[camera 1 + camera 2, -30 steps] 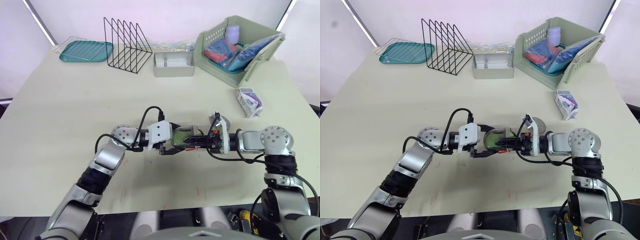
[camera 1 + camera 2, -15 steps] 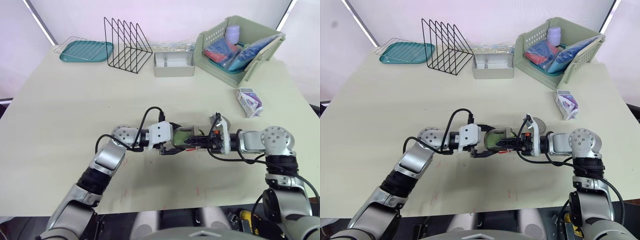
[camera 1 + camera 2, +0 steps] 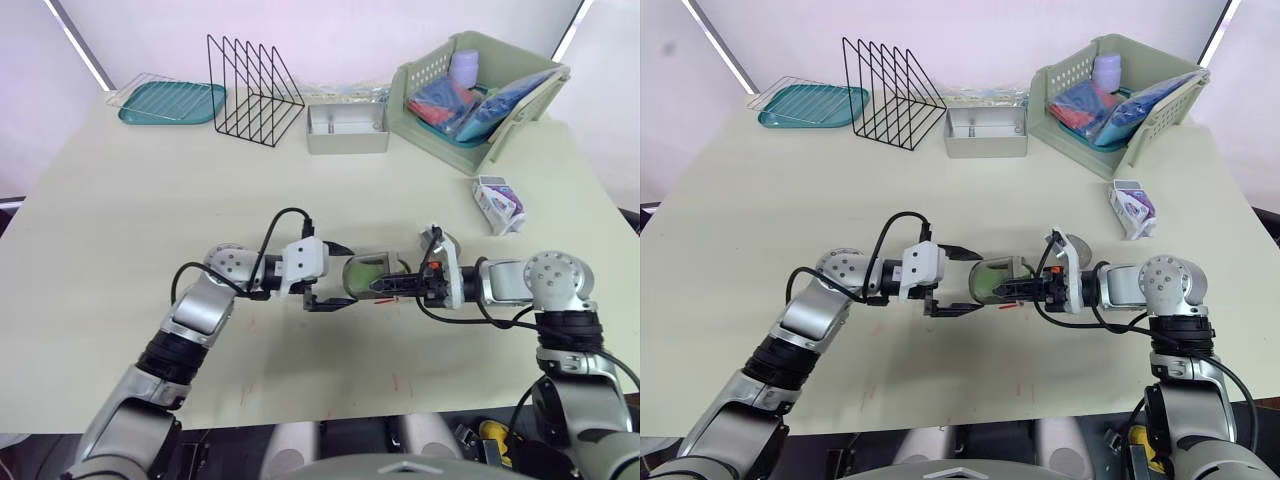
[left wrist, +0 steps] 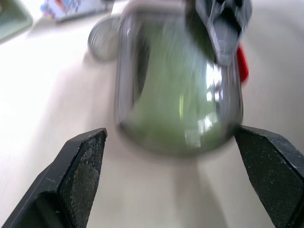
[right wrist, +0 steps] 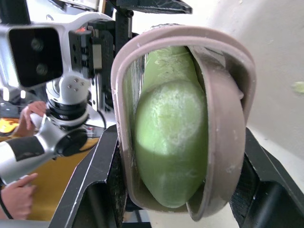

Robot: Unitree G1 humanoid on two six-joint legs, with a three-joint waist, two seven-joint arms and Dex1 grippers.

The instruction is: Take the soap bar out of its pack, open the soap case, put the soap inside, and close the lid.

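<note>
Far left at the back of the worktop point(image 3: 130, 200) there's a teal tray point(image 3: 170, 102) with a wire grid over it. Next along are a black wire file rack point(image 3: 253, 90), a little open metal tin point(image 3: 347, 128), and a pale green basket point(image 3: 520, 120) tipped towards the camera with blue and red packets in it.

Down front, the left hand point(image 3: 342, 275) is wide open, one black finger on the far side and one on the near side. Its tips sit just off the left end of the soap case point(image 3: 370, 275) without touching it. In the left wrist view the case point(image 4: 178, 85) sits right between the two spread fingers point(image 4: 78, 166).

The case itself is near the middle of the worktop, lying lengthways between the two hands. The right hand point(image 3: 392, 284) is clamped on it from the right. The right wrist view shows the green soap bar point(image 5: 171, 137) sitting inside. Honestly can't tell if the lid is fully shut.

There's a small round grey thing point(image 3: 445, 243) just behind the right wrist. Further right, well apart from the case, the white and purple soap pack point(image 3: 497, 203) is lying on the worktop in front of the basket.
</note>
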